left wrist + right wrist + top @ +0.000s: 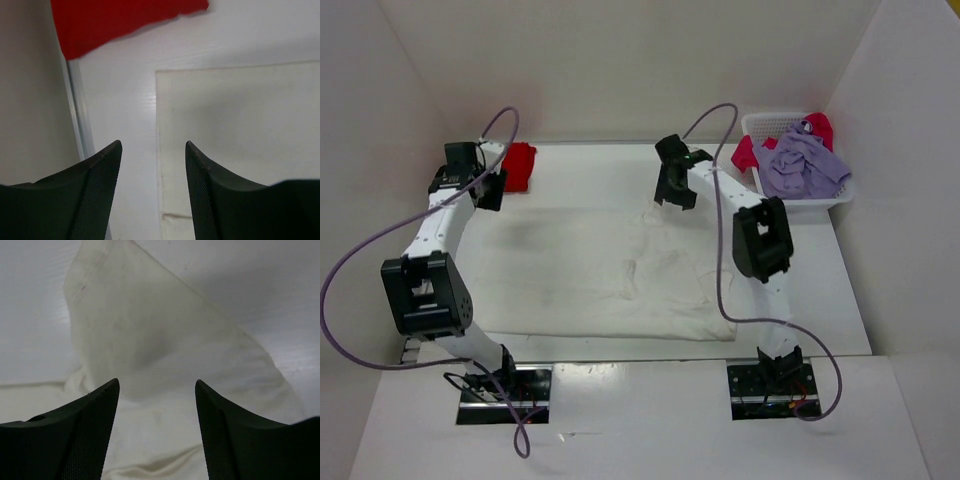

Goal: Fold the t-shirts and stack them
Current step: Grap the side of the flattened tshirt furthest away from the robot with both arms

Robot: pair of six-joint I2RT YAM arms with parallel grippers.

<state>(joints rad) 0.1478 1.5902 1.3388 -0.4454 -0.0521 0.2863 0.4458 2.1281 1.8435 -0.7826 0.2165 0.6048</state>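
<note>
White panel walls [620, 60] close in a white bench [590, 165] on three sides. Most of that bench is taken up by a large off-white cloth t-shirt [590, 270], spread out nearly flat, with loose wrinkles toward its right half.

Two white-and-black jointed arms rise from the near edge below this off-white t-shirt. The left arm [440, 225] reaches along its left side and the right arm [740, 200] along its right, each trailing a purple cable [725, 260].

Beyond the shirt's far right corner stands a white plastic mesh basket [770, 118]. A crumpled lavender purple t-shirt [805, 165] is heaped inside it, with a pinkish red t-shirt [745, 153] bunched under and behind that and spilling over the rim. Off the far left corner of the off-white t-shirt, apart from it, lies a small folded red t-shirt [518, 166] against the wall.

The left pincer [152, 145] hangs above the off-white t-shirt's far left corner. Its fingers are spread with nothing between them, one over cloth and the other over bare bench. The right pincer [157, 382] hangs above the shirt's far right part, over a flap of cloth that narrows away from it. Its fingers are likewise parted and grip nothing.
</note>
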